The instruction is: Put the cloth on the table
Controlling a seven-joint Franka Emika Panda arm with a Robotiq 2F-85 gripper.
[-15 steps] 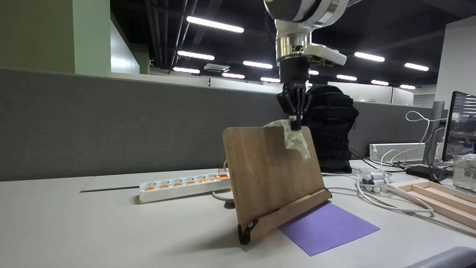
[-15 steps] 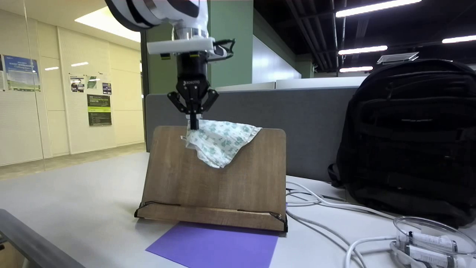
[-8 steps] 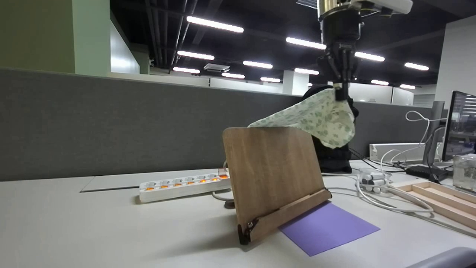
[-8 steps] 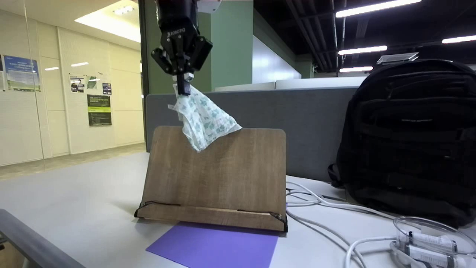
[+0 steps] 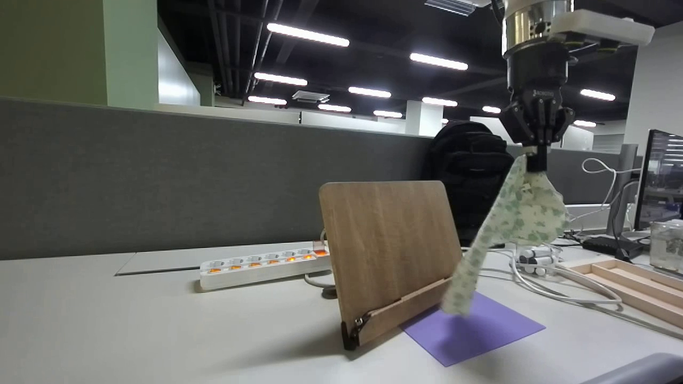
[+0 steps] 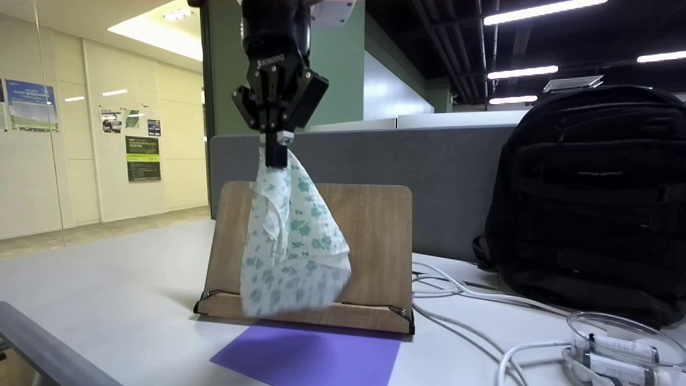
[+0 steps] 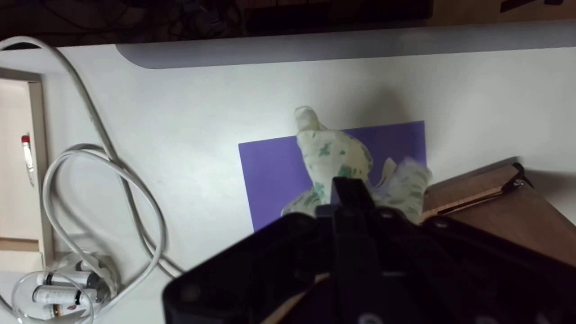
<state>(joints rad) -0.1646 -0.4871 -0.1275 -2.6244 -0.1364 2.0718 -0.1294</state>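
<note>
The pale mint-green and white patterned cloth hangs from my gripper in both exterior views [image 5: 528, 213] [image 6: 300, 236] and in the wrist view [image 7: 333, 153]. My gripper [image 5: 536, 160] [image 6: 276, 155] [image 7: 353, 193] is shut on the cloth's upper part and points down. The cloth hangs in front of the brown wooden board stand [image 5: 392, 240] [image 6: 375, 241], above the purple sheet [image 5: 480, 330] [image 6: 321, 354] [image 7: 270, 175]. Its lower edge is blurred and looks apart from the light grey-white table [image 5: 160, 330] [image 6: 134, 284] [image 7: 193, 103].
A white power strip [image 5: 267, 269] lies behind the stand. A black backpack [image 6: 589, 214] stands at the back. White cables [image 7: 103, 135], a clear cup of small bottles [image 6: 621, 348] and a wooden tray [image 5: 629, 288] lie to the stand's side. The table's grey edge [image 7: 315, 49] is near.
My gripper has lifted the cloth off the stand's top, moved it away to the stand's front side, then lowered somewhat. The cloth, earlier draped over the board's top edge, now hangs free.
</note>
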